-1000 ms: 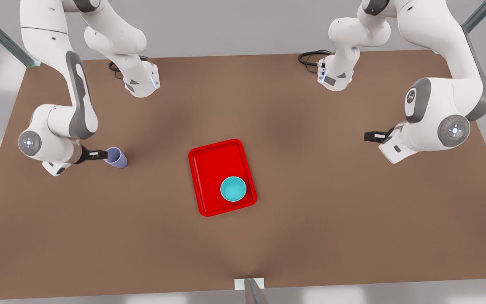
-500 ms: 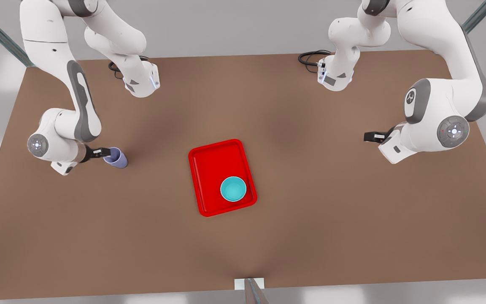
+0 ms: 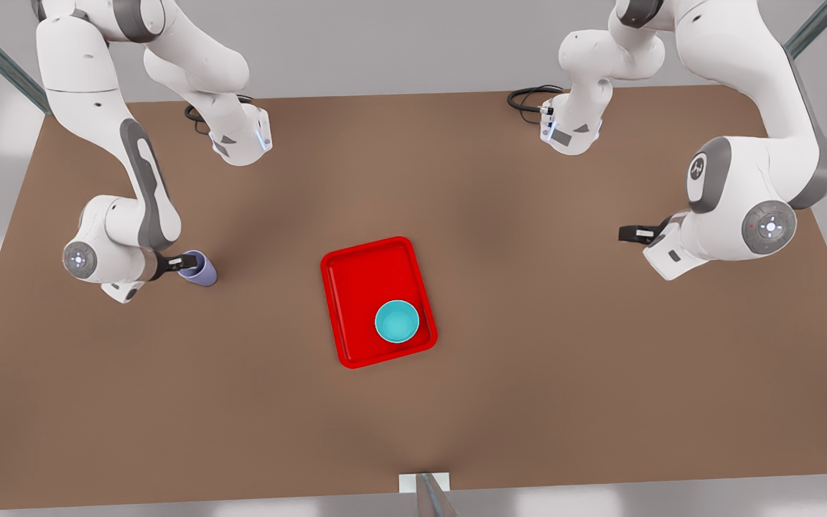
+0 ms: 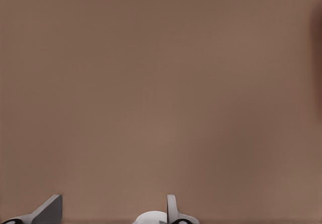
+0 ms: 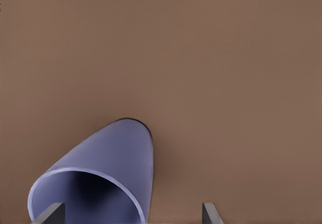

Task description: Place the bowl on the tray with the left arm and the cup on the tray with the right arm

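The lavender cup (image 3: 199,271) stands on the brown table at the front view's left, apart from the tray. My right gripper (image 3: 182,260) is at its rim. In the right wrist view the right gripper (image 5: 131,215) is open, with one finger (image 5: 50,213) inside the mouth of the cup (image 5: 108,163) and the other outside its wall. The teal bowl (image 3: 397,321) sits inside the red tray (image 3: 356,287), in its near corner on the front view's right. My left gripper (image 3: 632,233) hangs open over bare table at the front view's right; the left gripper (image 4: 110,211) holds nothing.
The table (image 3: 528,373) stretches wide around the tray. Both arm bases and a black cable (image 3: 528,97) sit at the far edge. A small white bracket (image 3: 424,482) marks the near edge.
The right arm's wrist has swung toward the cup, bringing its fingertips to the rim. The cup, bowl and tray have not moved. The left arm has barely shifted.
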`<state>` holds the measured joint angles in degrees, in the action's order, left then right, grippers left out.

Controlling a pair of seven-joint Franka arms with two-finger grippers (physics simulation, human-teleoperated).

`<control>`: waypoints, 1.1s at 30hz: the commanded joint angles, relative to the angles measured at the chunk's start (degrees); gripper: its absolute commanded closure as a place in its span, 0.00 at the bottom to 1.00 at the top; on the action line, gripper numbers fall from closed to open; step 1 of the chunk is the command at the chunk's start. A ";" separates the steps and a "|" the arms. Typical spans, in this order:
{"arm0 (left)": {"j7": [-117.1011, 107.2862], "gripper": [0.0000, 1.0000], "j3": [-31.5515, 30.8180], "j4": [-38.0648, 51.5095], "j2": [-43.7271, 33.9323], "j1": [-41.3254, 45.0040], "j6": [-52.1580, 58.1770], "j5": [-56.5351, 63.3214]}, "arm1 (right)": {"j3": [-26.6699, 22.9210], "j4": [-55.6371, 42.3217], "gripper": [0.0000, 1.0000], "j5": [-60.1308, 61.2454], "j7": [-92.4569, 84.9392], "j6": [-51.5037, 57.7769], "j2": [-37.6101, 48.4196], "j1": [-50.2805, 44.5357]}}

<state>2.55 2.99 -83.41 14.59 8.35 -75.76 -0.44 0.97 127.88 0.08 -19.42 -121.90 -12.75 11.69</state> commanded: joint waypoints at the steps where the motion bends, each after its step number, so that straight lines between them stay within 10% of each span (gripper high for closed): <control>1: 0.00 0.00 0.00 0.00 0.00 0.00 0.00 0.00 | 0.00 0.00 0.00 0.00 0.00 0.00 0.00 0.00; 9: 0.09 0.00 0.00 0.00 0.44 0.00 0.00 0.00 | 0.00 0.18 0.04 -0.08 0.00 -0.09 -1.23 0.61; 12: 0.18 0.00 0.00 0.00 0.35 0.00 0.00 0.00 | 0.00 0.00 0.58 -0.08 0.00 -0.09 -1.93 0.52; 14: 0.18 0.00 0.00 0.00 0.26 0.00 0.18 0.00 | 0.00 0.00 0.76 -0.08 0.09 -0.09 -1.93 0.52; 33: 0.53 0.00 0.26 0.18 0.53 0.00 0.00 -0.08 | 0.35 -3.86 0.79 0.00 0.70 4.65 -1.49 -0.09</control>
<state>3.08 3.25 -83.23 15.12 8.34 -75.76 -0.53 1.39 123.21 0.51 -18.76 -116.43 -14.23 11.54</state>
